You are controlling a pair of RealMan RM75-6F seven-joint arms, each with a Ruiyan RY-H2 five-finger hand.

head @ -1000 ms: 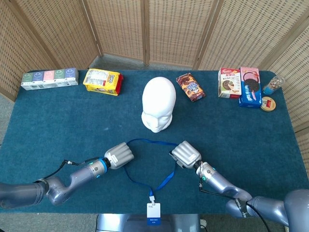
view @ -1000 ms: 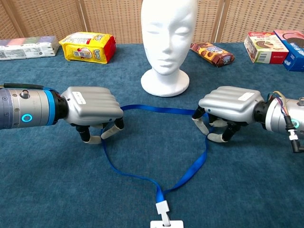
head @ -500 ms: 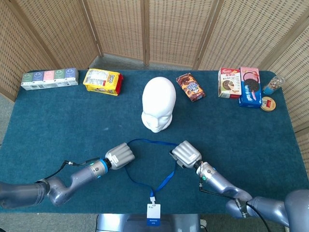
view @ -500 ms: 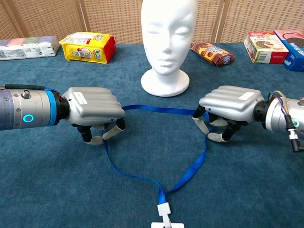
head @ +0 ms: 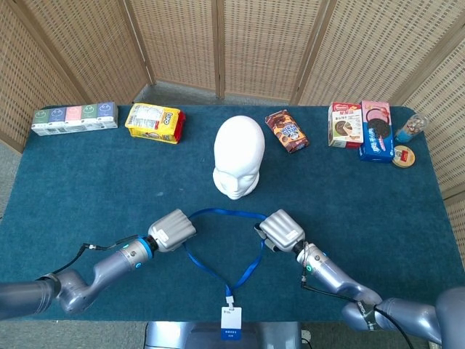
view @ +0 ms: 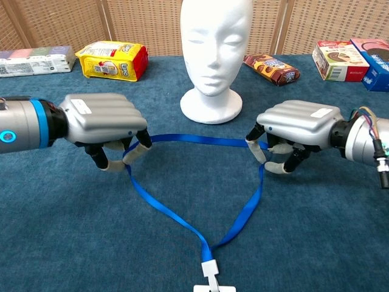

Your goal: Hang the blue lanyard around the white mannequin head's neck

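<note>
The white mannequin head (head: 238, 157) (view: 213, 55) stands upright mid-table, facing me. The blue lanyard (head: 225, 214) (view: 194, 141) is spread loosely in a triangle in front of it, its strap lying on the cloth between both hands. My left hand (head: 172, 230) (view: 100, 125) pinches the strap's left corner. My right hand (head: 282, 230) (view: 298, 128) pinches the right corner. Both strap sides run down to the white badge (head: 231, 321) (view: 214, 287) at the table's front edge.
A yellow snack pack (head: 153, 122) and a row of small cartons (head: 74, 118) lie at the back left. A brown cookie pack (head: 286, 131), two boxes (head: 361, 125) and a small jar (head: 410, 129) sit at the back right. Wicker screens stand behind the table.
Both hands have lifted, with the slack loop still a loose triangle. The badge has stayed near the front edge.
</note>
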